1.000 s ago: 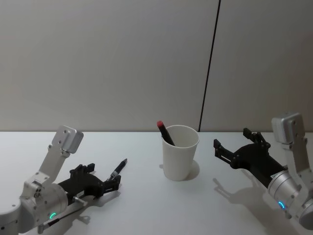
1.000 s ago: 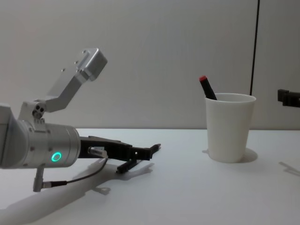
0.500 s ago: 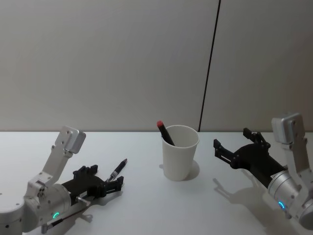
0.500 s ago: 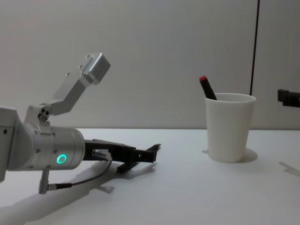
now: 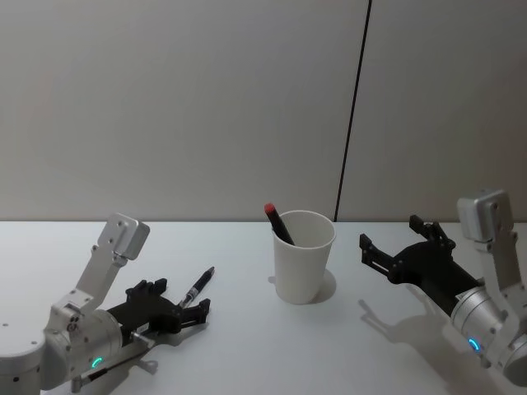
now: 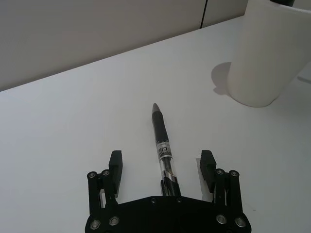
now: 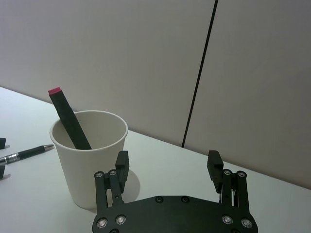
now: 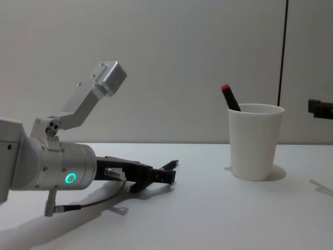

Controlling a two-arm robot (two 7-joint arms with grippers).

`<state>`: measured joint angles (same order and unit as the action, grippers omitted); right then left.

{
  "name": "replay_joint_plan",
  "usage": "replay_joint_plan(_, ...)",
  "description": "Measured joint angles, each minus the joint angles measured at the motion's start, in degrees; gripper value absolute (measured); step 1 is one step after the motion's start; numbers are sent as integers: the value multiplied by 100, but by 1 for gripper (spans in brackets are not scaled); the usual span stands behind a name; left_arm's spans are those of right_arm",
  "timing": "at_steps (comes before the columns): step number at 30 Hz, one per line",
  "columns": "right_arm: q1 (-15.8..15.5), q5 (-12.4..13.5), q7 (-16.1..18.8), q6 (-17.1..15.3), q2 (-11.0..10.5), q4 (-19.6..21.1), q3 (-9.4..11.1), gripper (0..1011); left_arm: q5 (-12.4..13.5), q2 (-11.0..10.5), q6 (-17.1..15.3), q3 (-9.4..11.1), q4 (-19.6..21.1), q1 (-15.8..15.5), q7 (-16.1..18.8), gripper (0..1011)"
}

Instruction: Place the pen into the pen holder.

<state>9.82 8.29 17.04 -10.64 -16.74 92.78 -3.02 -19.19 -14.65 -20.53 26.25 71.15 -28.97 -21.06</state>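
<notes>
Tabletop (image 5: 247, 346): white and flat; it carries the pen and the cup, and the left jaws are low over it.
Cup (image 5: 303, 259): the pen holder, upright, well ahead of the left jaws and to one side of their line; it is off to the left of the right jaws' line.
Left jaws: spread wide, one on each side of the pen, and neither one touches it.
Right jaws: spread as well, holding nothing, hanging above the tabletop and pointing toward the back wall, to the right of the cup.
Pen (image 6: 160, 136): dark, lying flat between the left jaws, about in the middle of the gap. Its tip reaches past the jaw tips toward the cup, and its back end goes under the palm.
Marker (image 7: 68, 116): black with a red end, already in the cup, leaning on the rim side nearer to the left jaws.
Step in hand: I judge it is the grasp of the pen, not yet made.
How to do it well: keep the jaws low and level, then close slowly so both meet the barrel together. The pen is thin and round, so a one-sided touch may roll it away.
For the drop: bring the tip down on the free side of the cup, away from the marker. The paper cup looks light, so a push on the rim could tip it.
</notes>
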Motion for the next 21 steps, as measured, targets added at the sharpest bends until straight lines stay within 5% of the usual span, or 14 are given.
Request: replay_joint_plan(21, 0, 0, 0, 0, 0, 0, 0, 1001, 165, -28, -58, 45, 73, 20, -21, 975)
